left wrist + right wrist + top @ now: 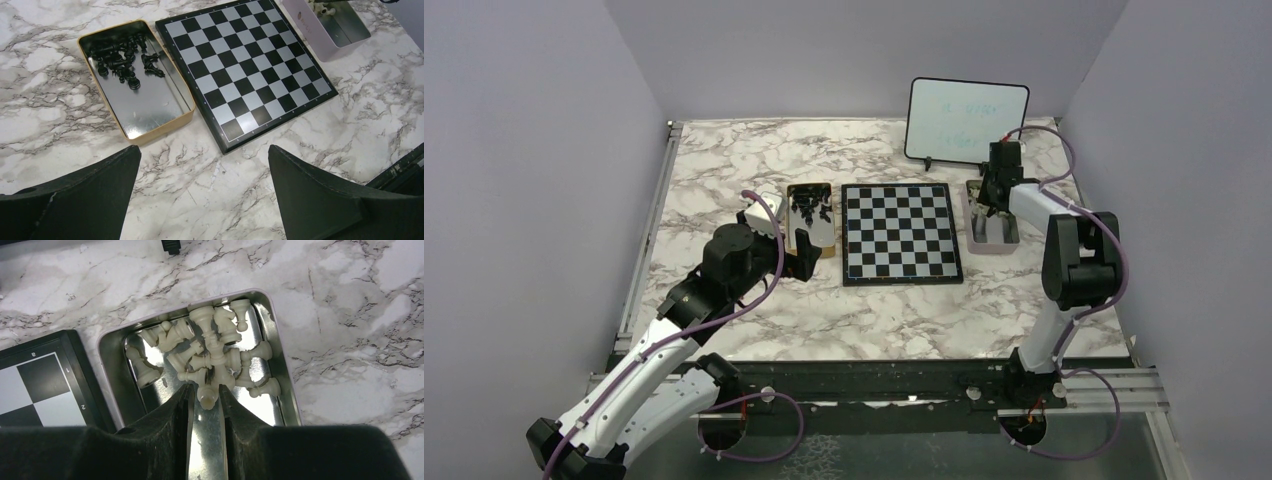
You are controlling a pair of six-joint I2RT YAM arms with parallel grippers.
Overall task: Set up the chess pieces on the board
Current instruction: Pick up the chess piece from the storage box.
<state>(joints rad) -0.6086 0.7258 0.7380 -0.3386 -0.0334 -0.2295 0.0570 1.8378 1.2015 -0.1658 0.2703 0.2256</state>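
Note:
The board [900,232] lies flat in the middle of the table with no pieces on it; it also fills the upper part of the left wrist view [250,65]. Cream-white chess pieces [215,345] lie heaped in a metal tray [285,370] right of the board. My right gripper [206,390] is down inside that tray, its jaws part open around one white piece [206,397] at the near edge of the heap. Black chess pieces [122,57] lie in a tan-rimmed tin [165,125] left of the board. My left gripper [205,150] hangs wide open and empty over bare marble near the board's front left corner.
An upright whiteboard [967,120] stands at the back right, just behind the right arm's wrist [1004,160]. The white pieces' tray [992,232] sits close to the board's right edge. The black pieces' tin [809,205] almost touches the board's left edge. Purple walls enclose the marble table [724,170].

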